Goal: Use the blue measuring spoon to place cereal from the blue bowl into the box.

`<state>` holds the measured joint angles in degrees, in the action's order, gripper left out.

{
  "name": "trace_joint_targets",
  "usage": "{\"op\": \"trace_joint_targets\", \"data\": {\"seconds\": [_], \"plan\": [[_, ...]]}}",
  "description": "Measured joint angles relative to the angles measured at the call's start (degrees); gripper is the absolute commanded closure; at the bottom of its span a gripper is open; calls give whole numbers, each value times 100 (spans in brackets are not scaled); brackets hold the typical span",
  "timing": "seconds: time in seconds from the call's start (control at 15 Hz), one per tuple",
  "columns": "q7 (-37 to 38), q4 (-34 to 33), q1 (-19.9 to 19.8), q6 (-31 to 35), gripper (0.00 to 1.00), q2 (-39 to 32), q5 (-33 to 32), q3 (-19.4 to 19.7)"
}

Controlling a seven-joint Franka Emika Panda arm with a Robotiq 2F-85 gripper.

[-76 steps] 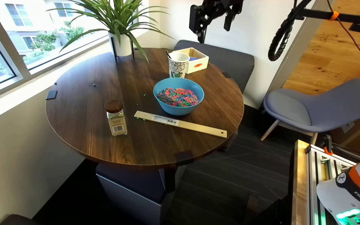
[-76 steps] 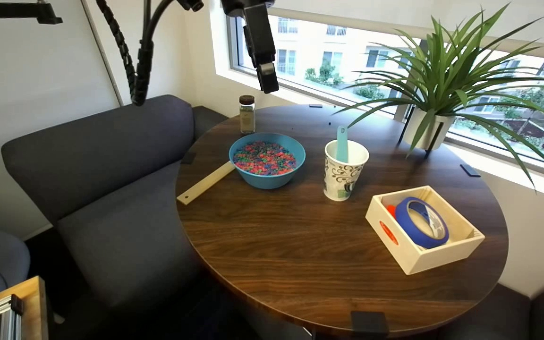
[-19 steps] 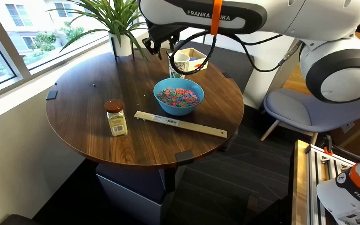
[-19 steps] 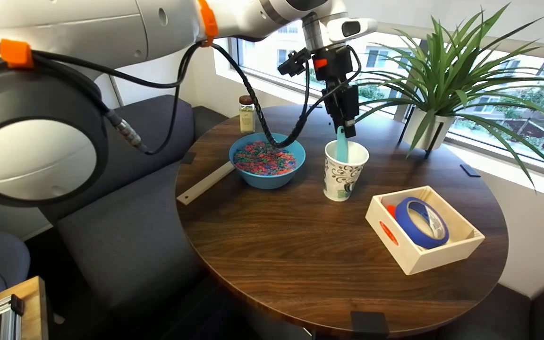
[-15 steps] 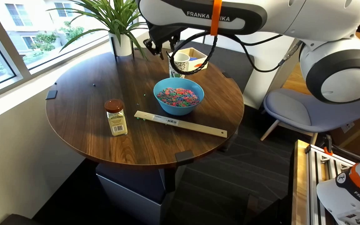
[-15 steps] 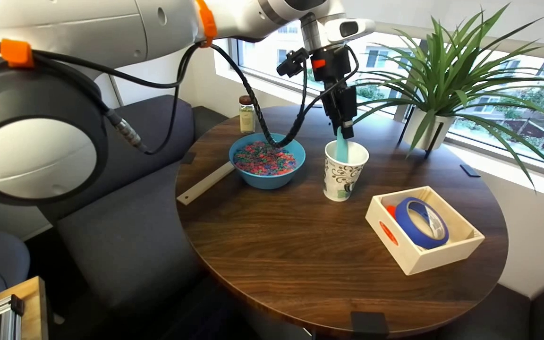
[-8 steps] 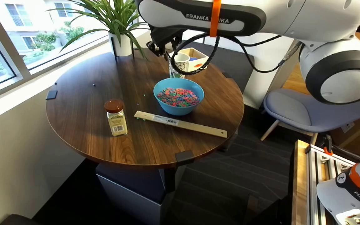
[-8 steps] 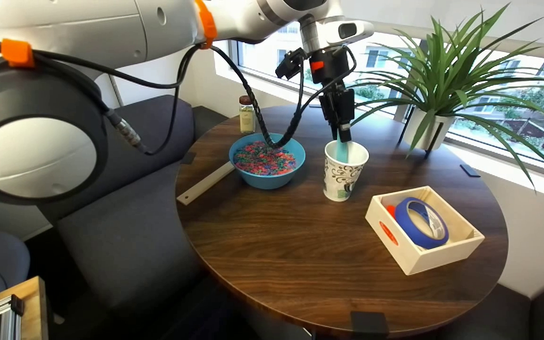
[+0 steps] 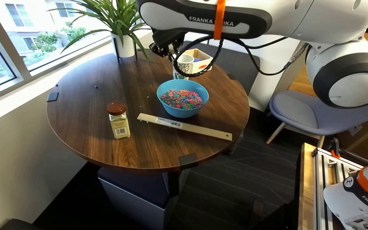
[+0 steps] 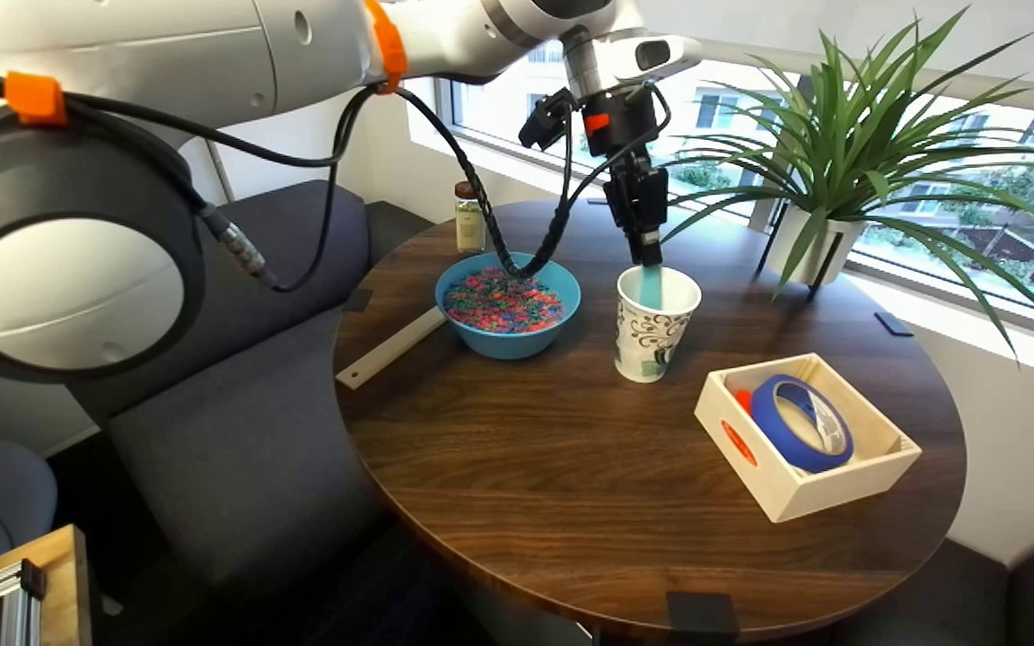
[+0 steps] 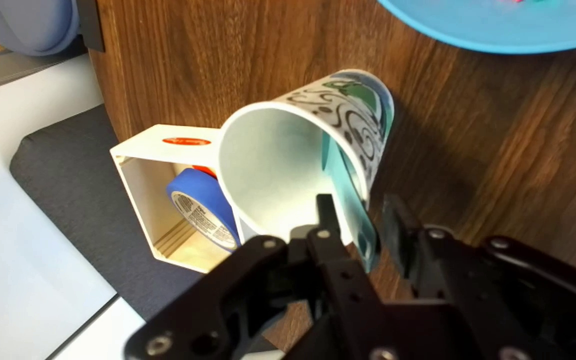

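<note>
The blue measuring spoon (image 11: pixel 350 200) stands handle up, leaning on the rim inside a white patterned cup (image 10: pixel 647 336); its scoop is hidden in the cup. My gripper (image 11: pixel 359 206) reaches down over it, partly open. In the wrist view the handle lies between the two fingers, with a gap showing on each side. An exterior view shows the fingertips just above the cup's rim, covering the handle's top (image 10: pixel 651 287). Multicoloured cereal (image 9: pixel 182 99) fills the lower part of the blue bowl (image 9: pixel 182 112). The pale wooden box (image 10: pixel 755 475) sits beyond the cup.
Inside the box lie a roll of blue tape (image 10: pixel 782 431) and something red. A flat wooden stick (image 9: pixel 200 129) is beside the bowl, and a brown-lidded jar (image 9: pixel 119 123) stands apart. A potted plant (image 10: pixel 818 251) leans over the table. The arm's cable loop hangs above the bowl.
The arm has swung in over the table since the earliest frames. Over the last second my gripper's fingers draw closer together around the spoon's handle. The spoon has not visibly moved.
</note>
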<state>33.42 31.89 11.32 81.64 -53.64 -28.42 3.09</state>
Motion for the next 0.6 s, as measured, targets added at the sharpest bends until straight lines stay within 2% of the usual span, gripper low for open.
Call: {"op": "trace_joint_targets", "data": {"seconds": [0.13,0.27,0.6], "plan": [[0,0,6,0,100,-13,-43,2],[-6,-2,10,0,93,-27,-137,17],[-86,-69,43,1,93,-9,-188,18]]}}
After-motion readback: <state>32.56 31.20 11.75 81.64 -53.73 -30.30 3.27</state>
